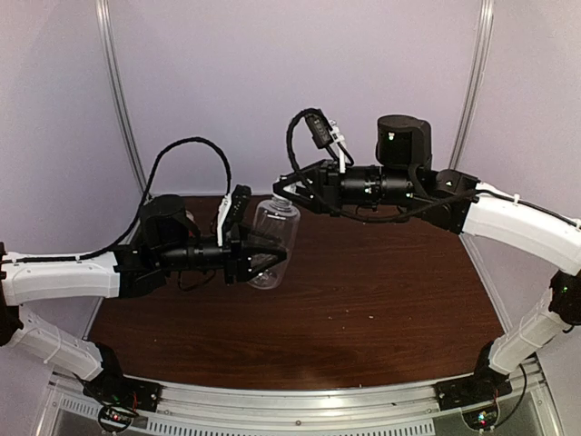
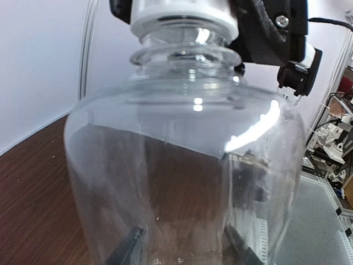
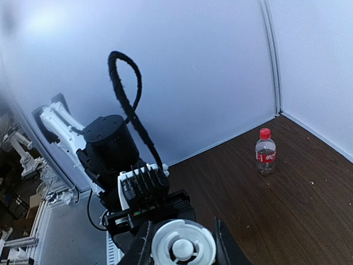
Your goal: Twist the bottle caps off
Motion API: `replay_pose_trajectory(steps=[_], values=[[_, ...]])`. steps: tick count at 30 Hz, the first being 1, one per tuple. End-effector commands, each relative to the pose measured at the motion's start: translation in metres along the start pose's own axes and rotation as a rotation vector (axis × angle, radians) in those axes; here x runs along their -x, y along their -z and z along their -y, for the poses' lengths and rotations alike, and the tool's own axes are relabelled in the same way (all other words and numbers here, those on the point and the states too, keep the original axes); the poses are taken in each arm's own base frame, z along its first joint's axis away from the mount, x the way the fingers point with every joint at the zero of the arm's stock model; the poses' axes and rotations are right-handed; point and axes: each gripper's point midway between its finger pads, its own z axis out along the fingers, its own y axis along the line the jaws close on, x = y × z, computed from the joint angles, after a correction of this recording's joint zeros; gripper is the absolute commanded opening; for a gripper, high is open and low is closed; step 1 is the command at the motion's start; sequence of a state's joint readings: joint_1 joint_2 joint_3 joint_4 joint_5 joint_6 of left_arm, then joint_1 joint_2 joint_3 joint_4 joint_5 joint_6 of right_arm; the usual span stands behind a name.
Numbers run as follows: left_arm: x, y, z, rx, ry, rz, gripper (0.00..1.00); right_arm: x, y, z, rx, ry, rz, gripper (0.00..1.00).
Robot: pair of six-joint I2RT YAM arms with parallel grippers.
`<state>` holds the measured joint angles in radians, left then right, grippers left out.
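Currently: both grippers engaged on the unlabelled bottle

You are holding the taller clear bottle with the left gripper, which is clamping the bottle's wide body from the side. In the left wrist view, the two dark fingers are showing through the clear wall on either side of the lower body. The bottle is sitting roughly upright over the left half of the dark wooden table. Its base is not touching the tabletop.

You are reaching in from the right with the right gripper. Its jaws are set narrow and are closing around the white cap, with one finger pressing against each side of it. In the left wrist view, the same cap is sitting on the bottle neck, and the black body of the right gripper is flanking it.

The small bottle with the red label is standing upright on the table near the corner where the two walls are meeting, well apart from both grippers. Its red cap is sitting on its neck. Only the right wrist view is showing this bottle clearly.
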<state>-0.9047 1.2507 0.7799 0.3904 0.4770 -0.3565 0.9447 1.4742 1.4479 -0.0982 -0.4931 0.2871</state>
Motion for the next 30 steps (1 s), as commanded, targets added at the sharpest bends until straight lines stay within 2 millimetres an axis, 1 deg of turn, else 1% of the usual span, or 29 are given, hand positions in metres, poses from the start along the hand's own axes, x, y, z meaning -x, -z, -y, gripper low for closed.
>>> replay_pose_trajectory(steps=[1,2,4,6,8,13,16,21,25,30], values=[[0.021,0.011,0.043,-0.219,-0.067,0.073,0.32,-0.007,0.023,-0.053,0.349,0.263,-0.027,0.13],[0.020,0.014,0.053,-0.276,-0.066,0.074,0.32,-0.010,0.026,-0.059,0.411,0.294,-0.034,0.15],[0.023,0.019,0.066,-0.347,-0.070,0.093,0.32,-0.014,0.035,-0.069,0.527,0.330,-0.042,0.17],[0.024,0.023,0.072,-0.385,-0.067,0.097,0.32,-0.014,0.040,-0.071,0.610,0.332,-0.050,0.20],[0.024,0.024,0.074,-0.395,-0.066,0.098,0.32,-0.013,0.041,-0.069,0.646,0.321,-0.057,0.23],[0.025,0.023,0.071,-0.374,-0.070,0.104,0.32,-0.009,0.037,-0.062,0.611,0.302,-0.048,0.32],[0.026,0.020,0.066,-0.344,-0.067,0.110,0.32,-0.004,0.032,-0.053,0.539,0.278,-0.043,0.36],[0.027,0.015,0.055,-0.291,-0.058,0.117,0.32,-0.002,0.026,-0.038,0.431,0.228,-0.042,0.45],[0.026,0.013,0.049,-0.259,-0.052,0.117,0.32,-0.002,0.026,-0.035,0.402,0.211,-0.037,0.50],[0.028,0.012,0.043,-0.216,-0.047,0.121,0.32,0.000,0.032,-0.041,0.402,0.205,-0.019,0.64]])
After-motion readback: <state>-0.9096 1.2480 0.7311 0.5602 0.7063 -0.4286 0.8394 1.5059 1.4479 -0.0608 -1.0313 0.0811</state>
